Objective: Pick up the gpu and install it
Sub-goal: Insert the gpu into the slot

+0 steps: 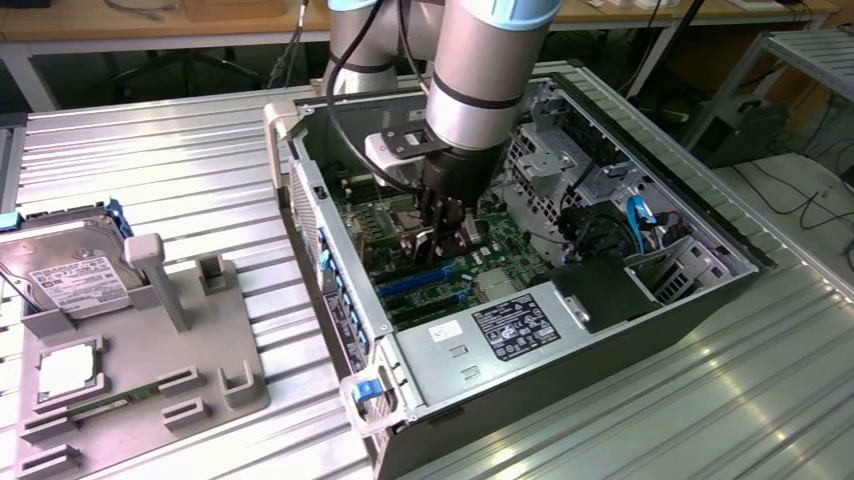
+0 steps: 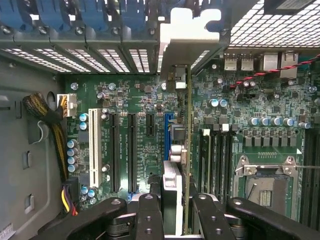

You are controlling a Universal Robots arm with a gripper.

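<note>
"gpu [image 2: 172,195] first: where have you got it?"

"I see it inside the computer case [image 1: 614,370], at the middle of the exterior view. It stands on its edge over the motherboard [image 2: 145,100], held at the end of the arm [image 1: 474,80] that comes down from the upper centre of that frame."

"So the hand is closed on it?"

"Yes. On my wrist camera the black fingers [image 2: 150,220] press against the card from both sides, so the gripper [image 2: 177,220] is clamped on the gpu."

"How does it line up?"

"Seen edge-on, it runs along the blue slot [image 2: 169,125]. The black slots [image 2: 131,150] lie just beside that, and the white slot [image 2: 93,145] is farther off on the same side. The silvery bracket [image 2: 187,35] is up against the case's rear wall, next to the row of blue clips [image 2: 100,15]. I cannot tell whether the card's lower edge is down in the slot."

"Anything else on your screens?"

"The open CPU socket [image 2: 267,185] sits on the other side of the card from those slots. The power supply [image 1: 514,330], with its label, is at the lower centre of the exterior view. At the left edge of that frame, well apart from the case, a hard drive [image 1: 74,275] and a square silver chip [image 1: 67,372] rest on a grey fixture [image 1: 200,350] on the ribbed metal table [image 1: 160,160]."
</note>
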